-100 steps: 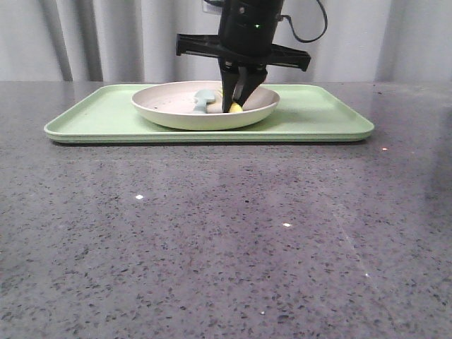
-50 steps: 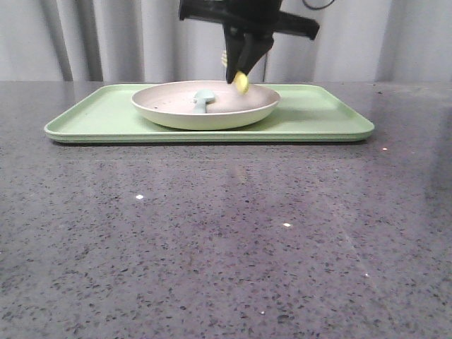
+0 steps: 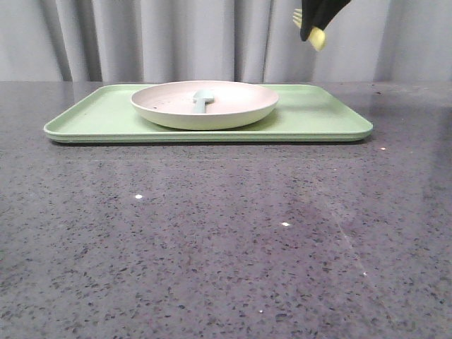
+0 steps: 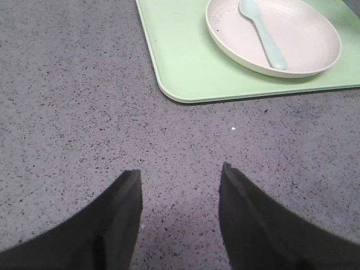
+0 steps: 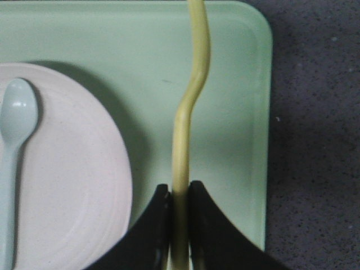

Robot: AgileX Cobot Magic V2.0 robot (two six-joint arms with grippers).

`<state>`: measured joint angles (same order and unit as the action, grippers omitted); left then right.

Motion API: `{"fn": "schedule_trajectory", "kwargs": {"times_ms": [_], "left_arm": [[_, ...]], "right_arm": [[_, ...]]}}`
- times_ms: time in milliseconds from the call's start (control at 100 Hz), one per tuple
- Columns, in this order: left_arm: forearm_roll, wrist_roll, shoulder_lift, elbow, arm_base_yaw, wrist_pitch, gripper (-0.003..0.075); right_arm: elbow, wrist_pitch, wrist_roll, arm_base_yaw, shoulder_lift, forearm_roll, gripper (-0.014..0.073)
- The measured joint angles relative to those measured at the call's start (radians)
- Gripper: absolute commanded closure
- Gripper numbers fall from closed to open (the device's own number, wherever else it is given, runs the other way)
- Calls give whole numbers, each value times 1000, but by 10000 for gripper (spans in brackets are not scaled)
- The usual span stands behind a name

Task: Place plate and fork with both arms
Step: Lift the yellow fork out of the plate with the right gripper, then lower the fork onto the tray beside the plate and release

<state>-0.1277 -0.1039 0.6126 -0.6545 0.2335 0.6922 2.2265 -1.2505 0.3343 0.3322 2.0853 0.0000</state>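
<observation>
Right jaws clamped on fork (image 5: 188, 124), high above tray's (image 3: 318, 116) right end

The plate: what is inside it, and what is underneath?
A pale blue spoon lies inside the plate; nothing else does. The plate sits on a green tray. The tray surface directly beneath the plate is covered, so anything there cannot be seen.

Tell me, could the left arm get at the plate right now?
Probably yes. The left gripper is open over bare table, and nothing lies between it and the plate on the tray; only a spoon rests inside.
</observation>
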Motion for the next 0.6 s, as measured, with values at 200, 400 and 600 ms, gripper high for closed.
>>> {"fn": "schedule_trajectory", "kwargs": {"times_ms": [200,400,600], "left_arm": [[-20,0,0,0,0,0,408],[-28,0,0,0,0,0,408],[-32,0,0,0,0,0,408]], "right_arm": [[0,-1,-8,-9,2,0,660],[-5,-1,-12,-9,55,9,660],[-9,-1,-26,-9,101,33,660]]}}
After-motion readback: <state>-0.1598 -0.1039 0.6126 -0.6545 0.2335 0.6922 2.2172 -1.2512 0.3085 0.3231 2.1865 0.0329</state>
